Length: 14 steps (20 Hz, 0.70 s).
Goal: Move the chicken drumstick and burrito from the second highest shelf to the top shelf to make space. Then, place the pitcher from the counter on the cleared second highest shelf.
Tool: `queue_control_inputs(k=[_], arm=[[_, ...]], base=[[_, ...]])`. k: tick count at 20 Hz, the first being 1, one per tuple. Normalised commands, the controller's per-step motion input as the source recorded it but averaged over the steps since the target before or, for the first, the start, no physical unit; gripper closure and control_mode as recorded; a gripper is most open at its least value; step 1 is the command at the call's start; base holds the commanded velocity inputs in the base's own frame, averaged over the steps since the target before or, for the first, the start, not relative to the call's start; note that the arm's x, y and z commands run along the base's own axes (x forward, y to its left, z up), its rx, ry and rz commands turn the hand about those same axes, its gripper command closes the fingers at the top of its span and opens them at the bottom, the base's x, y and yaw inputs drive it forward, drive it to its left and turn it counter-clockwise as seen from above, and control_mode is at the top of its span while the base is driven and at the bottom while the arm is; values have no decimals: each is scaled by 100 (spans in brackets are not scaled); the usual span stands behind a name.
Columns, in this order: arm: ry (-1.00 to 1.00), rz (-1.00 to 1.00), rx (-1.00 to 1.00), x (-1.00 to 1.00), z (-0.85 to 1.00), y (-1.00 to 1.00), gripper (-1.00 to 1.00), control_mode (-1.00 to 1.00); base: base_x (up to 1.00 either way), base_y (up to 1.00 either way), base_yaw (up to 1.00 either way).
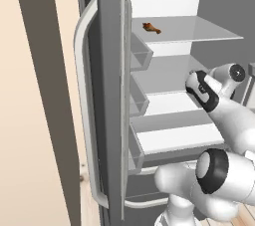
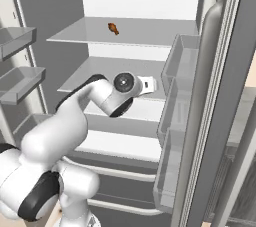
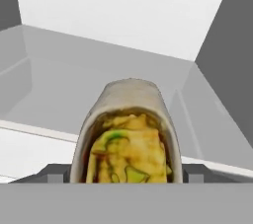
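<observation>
Small reddish-brown chicken drumstick [image 1: 151, 28] already up on the translucent grey top shelf [image 1: 209, 31], toward its left. Below, on the second highest shelf [image 2: 95, 73], end effector [image 3: 126, 176] reaching in at the right, dark finger tips [image 3: 58, 172] standing wide on either side of the tan rolled burrito [image 3: 127, 134], yellow-green filling facing the camera. Contact not clear, so probably grasping, not certain. Judged roughly a third done: burrito yet to go up, pitcher yet to be fetched.
</observation>
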Motion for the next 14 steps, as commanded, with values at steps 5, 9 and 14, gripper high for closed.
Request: queue_control_inputs(k=[5, 9, 14], arm=[[0, 5, 0, -69, 100, 18, 100, -100], [-6, 4, 0, -48, 100, 17, 100, -100], [-19, 0, 0, -15, 86, 0, 100, -100]], base=[[0, 0, 0], [0, 0, 0], [0, 0, 0]])
